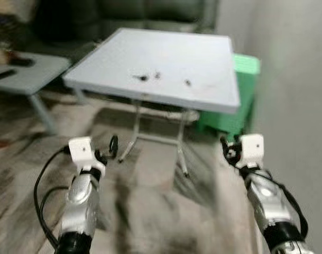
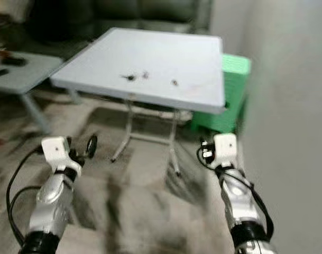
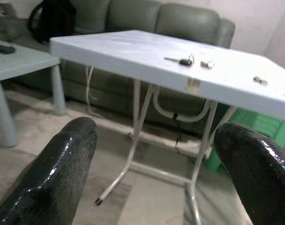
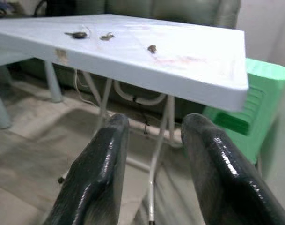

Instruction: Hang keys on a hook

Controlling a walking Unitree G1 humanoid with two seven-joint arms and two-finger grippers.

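A dark key with a ring [image 1: 141, 78] lies on the pale blue folding table [image 1: 203, 58], with two smaller metal pieces [image 1: 157, 75] [image 1: 187, 82] to its right. The left wrist view shows the key [image 3: 182, 60] near the table's front edge. My left gripper [image 1: 111, 148] is raised in front of the table, about level with its top, and stands wide open and empty. My right gripper [image 1: 224, 146] hovers at the same height by the table's right front corner. It is open with a narrower gap [image 4: 154, 124] and holds nothing. No hook can be made out.
A green plastic stool [image 1: 240, 95] stands under the table's right side, against a grey wall [image 1: 298, 79]. A low grey table [image 1: 28, 71] is at the left and a dark sofa [image 1: 150, 13] is behind. The table's white metal legs [image 1: 179, 143] stand on the floor.
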